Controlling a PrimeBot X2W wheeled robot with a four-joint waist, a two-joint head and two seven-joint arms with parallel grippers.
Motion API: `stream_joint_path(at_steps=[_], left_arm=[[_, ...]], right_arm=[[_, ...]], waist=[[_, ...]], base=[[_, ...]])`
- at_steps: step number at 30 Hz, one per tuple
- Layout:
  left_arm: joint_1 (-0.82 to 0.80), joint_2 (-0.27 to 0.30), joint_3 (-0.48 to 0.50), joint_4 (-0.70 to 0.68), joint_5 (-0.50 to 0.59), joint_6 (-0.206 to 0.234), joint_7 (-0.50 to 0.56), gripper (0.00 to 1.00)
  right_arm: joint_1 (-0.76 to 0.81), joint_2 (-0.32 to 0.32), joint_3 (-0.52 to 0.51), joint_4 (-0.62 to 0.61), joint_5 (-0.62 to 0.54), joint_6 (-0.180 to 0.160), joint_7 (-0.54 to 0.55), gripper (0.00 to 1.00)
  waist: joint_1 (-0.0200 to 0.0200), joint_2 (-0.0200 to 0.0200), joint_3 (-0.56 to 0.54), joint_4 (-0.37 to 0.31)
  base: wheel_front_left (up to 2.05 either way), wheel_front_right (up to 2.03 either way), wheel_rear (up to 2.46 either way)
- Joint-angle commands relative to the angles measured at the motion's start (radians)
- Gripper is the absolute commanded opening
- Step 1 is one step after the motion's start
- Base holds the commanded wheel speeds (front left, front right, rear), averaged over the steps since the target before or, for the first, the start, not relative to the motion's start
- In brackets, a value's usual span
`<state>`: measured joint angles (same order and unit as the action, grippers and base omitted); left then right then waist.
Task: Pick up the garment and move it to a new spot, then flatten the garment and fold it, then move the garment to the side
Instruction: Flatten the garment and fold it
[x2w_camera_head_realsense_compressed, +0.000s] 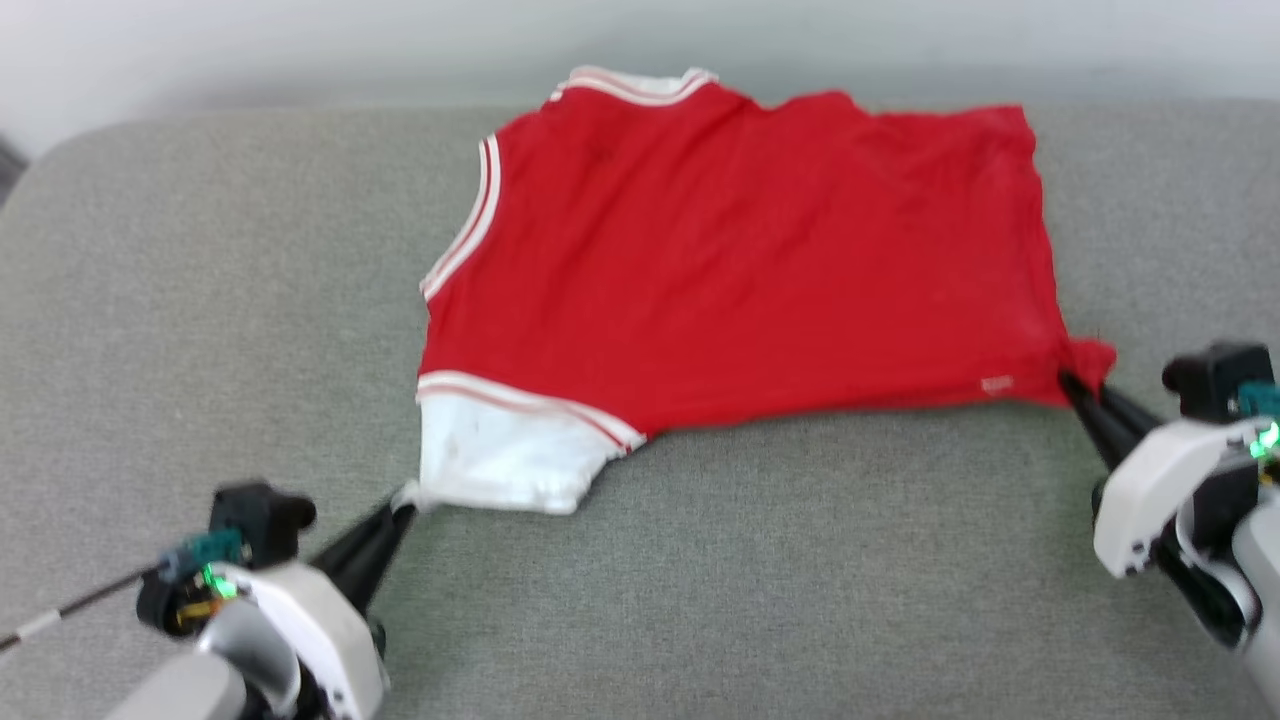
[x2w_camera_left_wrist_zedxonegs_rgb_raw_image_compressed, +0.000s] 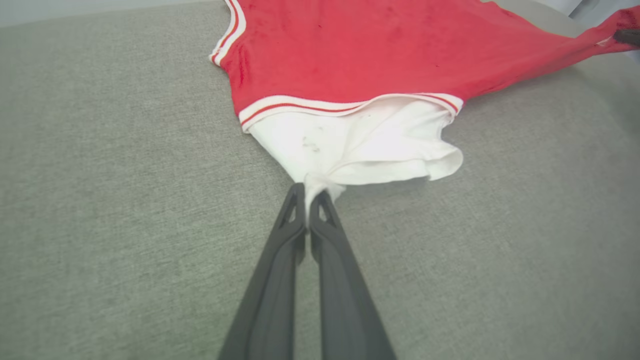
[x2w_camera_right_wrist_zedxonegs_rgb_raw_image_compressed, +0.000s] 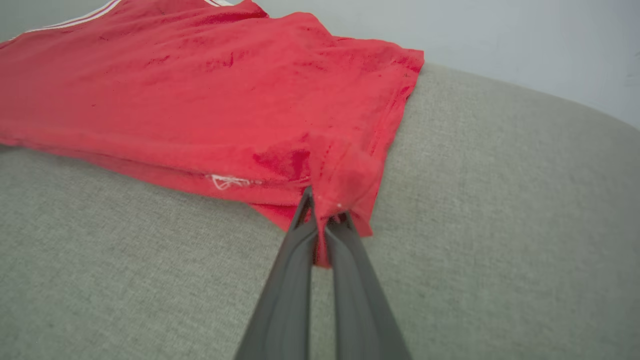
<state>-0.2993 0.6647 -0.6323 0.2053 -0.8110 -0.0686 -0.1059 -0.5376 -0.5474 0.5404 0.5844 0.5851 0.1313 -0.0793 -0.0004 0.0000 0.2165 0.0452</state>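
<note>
Head view: left fingers (x2w_camera_head_realsense_compressed: 372, 543) pinch garment (x2w_camera_head_realsense_compressed: 740, 270) sleeve edge, right fingers (x2w_camera_head_realsense_compressed: 1098, 418) hem corner, open cushion (x2w_camera_head_realsense_compressed: 800, 580) around.

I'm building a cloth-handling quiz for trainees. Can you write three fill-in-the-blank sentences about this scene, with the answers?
1. The left gripper is shut on the ____ sleeve of the garment.
2. The right gripper is shut on a ____ corner of the garment's bottom edge.
3. The garment lies on a ____ fabric surface.
Missing words: white; red; grey.
</note>
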Motion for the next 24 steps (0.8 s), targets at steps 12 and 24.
stream_joint_path(at_steps=[12,24], left_arm=[[0.296,0.079,-0.032,-0.228,-0.110,0.075,0.069,0.00],[0.483,0.158,-0.084,-0.372,-0.182,0.096,0.132,0.00]], right_arm=[[0.340,-0.093,-0.063,-0.188,0.182,-0.001,0.099,0.00],[0.623,-0.136,-0.212,-0.383,0.214,-0.001,0.272,0.00]], waist=[[0.0004,0.0000,-0.142,-0.012],[0.0004,0.0000,-0.176,-0.050]], base=[[0.00,0.00,0.00],[0.00,0.00,0.00]])
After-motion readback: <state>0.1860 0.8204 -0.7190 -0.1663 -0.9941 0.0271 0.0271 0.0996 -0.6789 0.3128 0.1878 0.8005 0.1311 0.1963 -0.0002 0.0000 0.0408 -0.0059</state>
